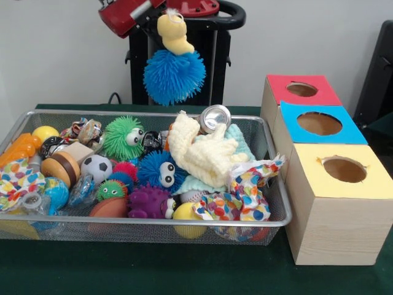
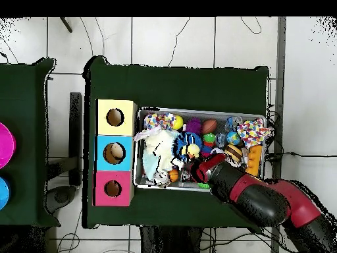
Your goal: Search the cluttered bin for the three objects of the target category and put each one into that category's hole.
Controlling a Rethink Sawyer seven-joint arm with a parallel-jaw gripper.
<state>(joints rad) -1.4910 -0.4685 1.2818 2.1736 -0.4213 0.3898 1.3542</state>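
Front view: the arm enters from the top, and its tool (image 1: 174, 24) is raised clear above the bin (image 1: 153, 228). A yellow soft toy (image 1: 174, 34) hangs at the tool, with a blue spiky ball (image 1: 174, 77) directly beneath and touching it. The fingers themselves are hidden, but the tool is closed on the yellow toy. The bin sits on the green bench (image 1: 184, 270), full of clutter — a green spiky ball with eyes (image 1: 123, 137), a small soccer ball (image 1: 96, 168), a purple spiky ball (image 1: 149, 201), a cream knitted cloth (image 1: 199, 157) and a silver tin (image 1: 215, 117) at the far rim. Just beside the bin stand three pale wooden boxes in a row. Each has a hole (image 1: 301, 90) in its top; the red-topped box is the farthest of the three; the blue-topped box (image 1: 319, 124) is in the middle and the yellow-topped box (image 1: 341, 178) is nearest the camera.

Overhead view: the red and black arm (image 2: 263, 201) reaches in from the lower right, its end over the bin's lower rim near the middle. The tool's tip is lost among the toys — state not determinable from this view. The three boxes touch the bin's left end; there is a hole (image 2: 112, 189) in the top of each box.
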